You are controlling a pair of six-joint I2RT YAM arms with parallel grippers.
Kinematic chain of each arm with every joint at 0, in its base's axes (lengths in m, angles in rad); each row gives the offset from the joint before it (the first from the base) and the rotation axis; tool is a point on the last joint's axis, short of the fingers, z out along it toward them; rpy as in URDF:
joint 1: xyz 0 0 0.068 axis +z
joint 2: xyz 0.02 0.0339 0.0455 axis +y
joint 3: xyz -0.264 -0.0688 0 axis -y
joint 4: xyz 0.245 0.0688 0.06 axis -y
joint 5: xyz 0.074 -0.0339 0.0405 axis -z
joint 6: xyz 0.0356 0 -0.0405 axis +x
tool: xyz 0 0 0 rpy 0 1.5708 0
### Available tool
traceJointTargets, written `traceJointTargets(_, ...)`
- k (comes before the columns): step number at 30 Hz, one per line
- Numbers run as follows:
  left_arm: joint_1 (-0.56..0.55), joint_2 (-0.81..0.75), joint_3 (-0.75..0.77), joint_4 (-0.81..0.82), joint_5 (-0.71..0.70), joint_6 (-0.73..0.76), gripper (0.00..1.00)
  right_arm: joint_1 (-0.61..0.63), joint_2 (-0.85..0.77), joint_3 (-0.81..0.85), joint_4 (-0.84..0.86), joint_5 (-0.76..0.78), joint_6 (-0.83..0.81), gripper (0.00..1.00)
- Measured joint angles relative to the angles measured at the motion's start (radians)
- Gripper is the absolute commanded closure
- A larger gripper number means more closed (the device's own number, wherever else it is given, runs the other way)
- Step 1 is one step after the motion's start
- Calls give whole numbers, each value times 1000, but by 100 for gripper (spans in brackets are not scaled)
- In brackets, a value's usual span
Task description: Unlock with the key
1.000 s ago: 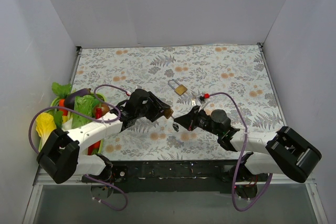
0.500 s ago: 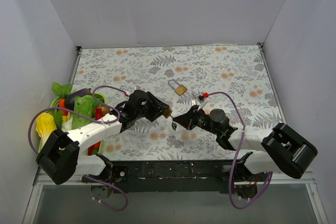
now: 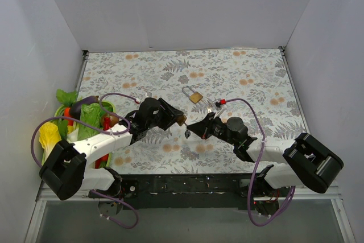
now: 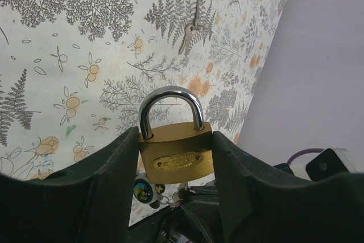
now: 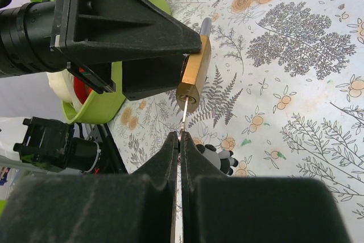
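Your left claw (image 3: 177, 120) is clenched on the brass padlock (image 4: 176, 160), one finger on each side of the body, shackle free. It sits just left of centre in the top view, raised off the tabletop (image 3: 244, 78).

Your right claw (image 3: 192, 128) is pinched shut on the key (image 5: 183, 118). The blade tip meets the keyhole end of the padlock; you cannot tell how far in it sits. A small trinket (image 5: 215, 159) hangs below the key.

Around:
- A second padlock (image 3: 194, 95) lies flat just above the two claws, apart from both.
- A loose key (image 4: 190, 27) lies beside it on the tabletop.
- A green bin (image 5: 105, 106) of vegetables stands at the left edge, close behind the left arm.
- A purple cable (image 3: 250, 112) arcs over the right arm.

Room: the upper half and right side of the tabletop lie open. White walls close off the left, right and upper edges. The arms nearly meet at centre, so there is little slack between them.
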Motion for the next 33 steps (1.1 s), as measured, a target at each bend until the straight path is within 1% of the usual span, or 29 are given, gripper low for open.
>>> traceJointTargets(33,-73,26,-1,66,-147,8,100,7,-15,0,-21,69,-19,99)
